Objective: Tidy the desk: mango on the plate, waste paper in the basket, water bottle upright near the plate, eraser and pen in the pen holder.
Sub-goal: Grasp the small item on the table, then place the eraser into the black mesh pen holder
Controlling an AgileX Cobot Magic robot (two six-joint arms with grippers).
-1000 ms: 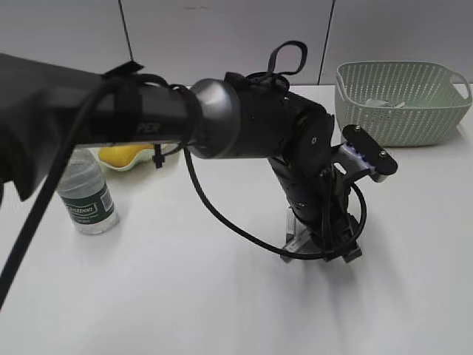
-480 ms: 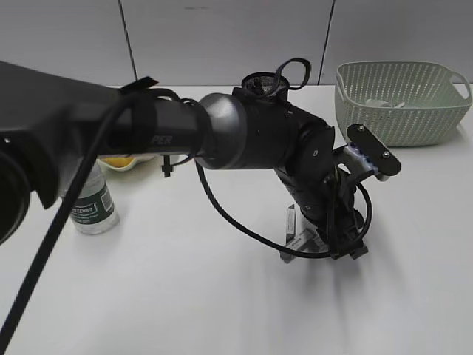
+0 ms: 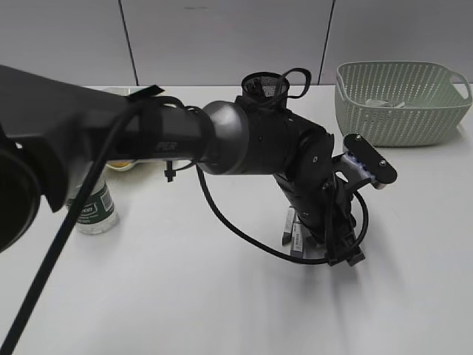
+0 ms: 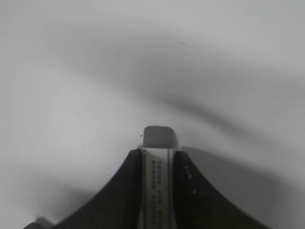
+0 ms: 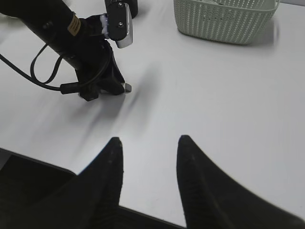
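Observation:
My left gripper [image 3: 324, 245] reaches across to the middle right of the desk [image 3: 185, 296], pointing down. It is shut on the eraser [image 3: 293, 235], a small block in a printed sleeve. In the left wrist view the eraser [image 4: 159, 137] sticks out from between the jaws [image 4: 158, 153], close to the desk. It also shows in the right wrist view [image 5: 127, 87]. My right gripper [image 5: 148, 143] is open and empty above the near desk edge. The black mesh pen holder [image 3: 264, 83] stands behind the left arm. The water bottle [image 3: 92, 208] stands upright at the left. A sliver of the mango [image 3: 122, 160] on the plate [image 3: 118, 167] shows beneath the arm.
The green basket [image 3: 403, 122] stands at the back right, with white crumpled paper [image 3: 384, 103] inside. It also shows in the right wrist view [image 5: 224, 21]. The left arm and its cable [image 3: 222, 214] cross the middle of the desk. No pen is in view.
The left arm has shifted right and down, uncovering the pen holder behind it. The gripper stays low at the desk, shut on the eraser.

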